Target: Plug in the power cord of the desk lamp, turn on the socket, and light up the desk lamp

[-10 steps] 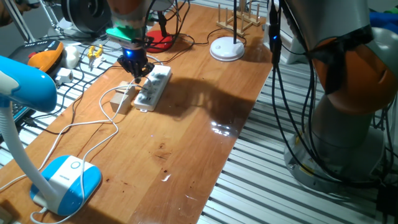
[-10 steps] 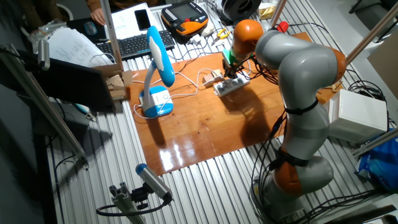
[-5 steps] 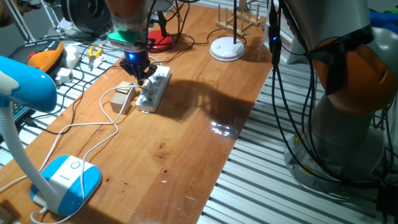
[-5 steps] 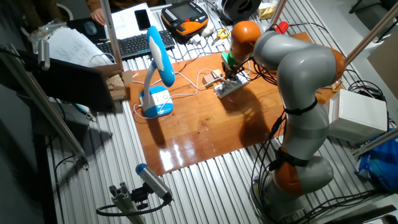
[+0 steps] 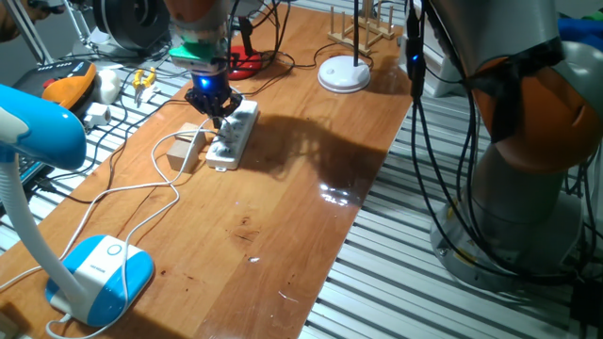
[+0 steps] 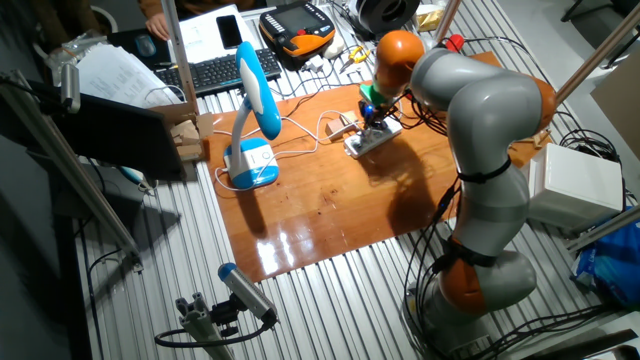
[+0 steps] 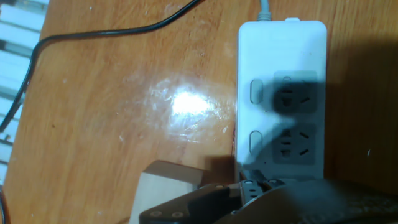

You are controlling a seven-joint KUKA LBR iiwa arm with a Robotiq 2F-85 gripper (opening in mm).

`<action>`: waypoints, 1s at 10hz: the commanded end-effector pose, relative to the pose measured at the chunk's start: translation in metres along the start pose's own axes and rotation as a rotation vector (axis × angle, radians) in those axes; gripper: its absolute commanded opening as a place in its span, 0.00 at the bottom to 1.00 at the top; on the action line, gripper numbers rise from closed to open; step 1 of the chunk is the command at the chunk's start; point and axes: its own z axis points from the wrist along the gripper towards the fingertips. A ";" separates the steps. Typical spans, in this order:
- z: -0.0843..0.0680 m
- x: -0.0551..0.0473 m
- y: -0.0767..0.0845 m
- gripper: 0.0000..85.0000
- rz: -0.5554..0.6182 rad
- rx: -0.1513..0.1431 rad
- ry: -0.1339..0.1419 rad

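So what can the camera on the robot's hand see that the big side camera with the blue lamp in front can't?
Only the hand view shows the socket's little switch buttons and outlet holes up close. Only the fixed view shows the desk lamp, its power cord snaking over the table and a white disc lamp. Both show the socket, the small wooden block beside it and the wooden tabletop.

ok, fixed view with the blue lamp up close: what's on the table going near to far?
desk lamp base → small wooden block → socket with gripper over it → white disc-based lamp → wooden rack
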 end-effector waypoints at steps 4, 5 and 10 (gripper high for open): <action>0.002 0.005 -0.001 0.00 -0.026 0.014 -0.024; 0.003 0.007 -0.002 0.00 -0.043 0.021 -0.038; 0.006 0.012 -0.004 0.00 -0.103 0.029 -0.048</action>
